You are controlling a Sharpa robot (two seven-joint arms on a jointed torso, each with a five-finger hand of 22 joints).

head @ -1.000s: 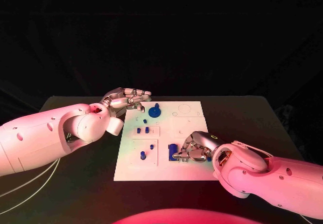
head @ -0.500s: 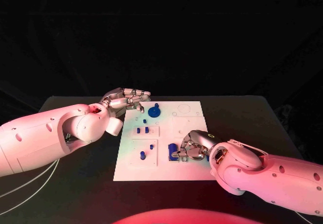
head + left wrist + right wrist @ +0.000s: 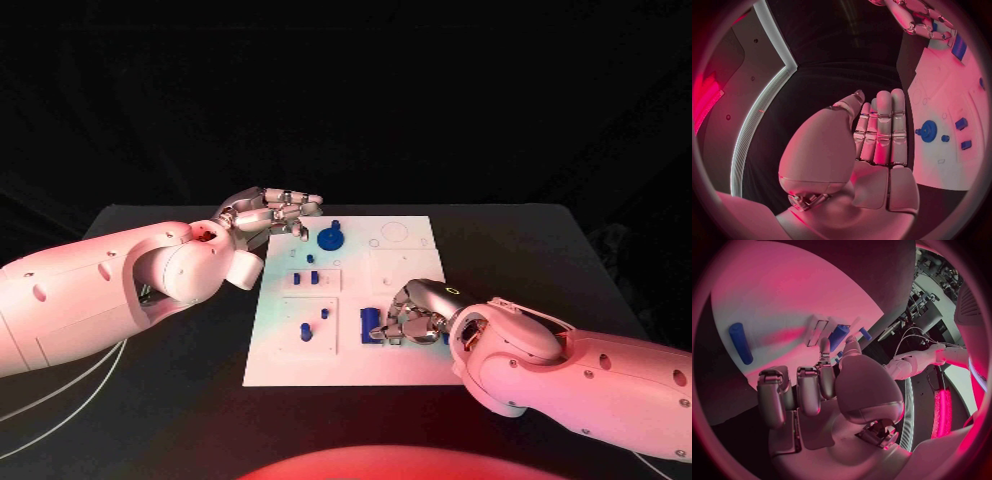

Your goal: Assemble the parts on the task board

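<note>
Barely any motion since a second ago: right hand [image 3: 408, 318] edged slightly toward the blue block [image 3: 371, 325] at the task board [image 3: 387, 268] near edge. Block sits at its 9 o'clock, touching the curled fingers; grip unclear. Left hand [image 3: 274, 213] hovers empty, fingers together, just beside the blue gear [image 3: 332, 239].

robot lab: black-draped table [image 3: 173, 400], dark backdrop, cabled equipment rack [image 3: 932, 287] behind.

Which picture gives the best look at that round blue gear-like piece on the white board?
The left wrist view: the blue gear shows face-on, with its toothed rim and centre hub, just beyond the left robot hand. The head view shows the gear small, beside that hand's fingertips. I cannot find it in the right wrist view.
</note>
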